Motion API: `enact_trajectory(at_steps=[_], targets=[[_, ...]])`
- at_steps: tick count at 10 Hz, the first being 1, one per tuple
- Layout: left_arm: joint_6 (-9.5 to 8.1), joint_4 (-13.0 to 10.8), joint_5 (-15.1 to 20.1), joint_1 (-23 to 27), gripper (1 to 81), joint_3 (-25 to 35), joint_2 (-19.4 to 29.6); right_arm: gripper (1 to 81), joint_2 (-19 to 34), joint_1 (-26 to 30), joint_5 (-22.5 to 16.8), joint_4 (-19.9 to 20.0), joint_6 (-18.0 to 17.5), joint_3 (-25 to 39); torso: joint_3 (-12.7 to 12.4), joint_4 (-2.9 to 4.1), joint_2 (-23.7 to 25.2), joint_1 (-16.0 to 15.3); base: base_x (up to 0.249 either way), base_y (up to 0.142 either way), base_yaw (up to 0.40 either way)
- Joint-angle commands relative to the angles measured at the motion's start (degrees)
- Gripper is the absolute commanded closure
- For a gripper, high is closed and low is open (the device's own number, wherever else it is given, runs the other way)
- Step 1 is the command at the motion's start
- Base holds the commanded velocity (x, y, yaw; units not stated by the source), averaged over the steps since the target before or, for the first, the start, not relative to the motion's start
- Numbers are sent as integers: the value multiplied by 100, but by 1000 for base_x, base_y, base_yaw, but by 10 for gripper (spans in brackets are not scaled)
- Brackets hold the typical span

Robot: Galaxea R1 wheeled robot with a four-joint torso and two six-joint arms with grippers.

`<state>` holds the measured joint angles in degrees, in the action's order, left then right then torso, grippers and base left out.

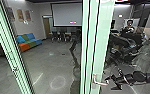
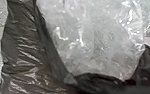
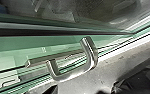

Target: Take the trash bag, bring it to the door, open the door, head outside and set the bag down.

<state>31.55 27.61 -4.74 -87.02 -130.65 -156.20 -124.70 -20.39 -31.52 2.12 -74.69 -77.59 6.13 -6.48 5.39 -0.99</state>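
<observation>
You've got the right gripper [image 1: 111,83] beside the door handle [image 1: 99,83] in the head view. Its fingers are spread apart, gap facing the lever's free end. Nothing visible clamped in them; can't tell if they touch the metal. Right wrist view has that handle up close: bent metal lever, on the green-edged glass door.

Trash bag [image 2: 23,50] is right up against your left wrist camera: dark, glossy, creased plastic, with crumpled see-through plastic [image 2: 96,45] showing between its dark folds. Left gripper: can't tell how open it is or what it has hold of. Can't tell from this what carries the bag's weight either.

Head view, through the glass: grey floor [image 1: 48,60], blue, green and orange sofa [image 1: 28,42] by the wall, pale screen [image 1: 67,15] with chairs [image 1: 62,36] below it. You've got a person [image 1: 130,28] small at the right, dark shapes in front of them. Can't tell from here whether the door is latched.
</observation>
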Motion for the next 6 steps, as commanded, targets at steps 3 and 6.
enact_trajectory(at_steps=[3,6], targets=[[0,16,386,242,811,48,80,10,-612,795,-187,-133,-353,-721,0,0,0,0,0,0,0],[-8,25,378,242,811,39,71,10,-1025,628,-346,-159,-388,-1108,2,0,-2,-2,0,0,0]])
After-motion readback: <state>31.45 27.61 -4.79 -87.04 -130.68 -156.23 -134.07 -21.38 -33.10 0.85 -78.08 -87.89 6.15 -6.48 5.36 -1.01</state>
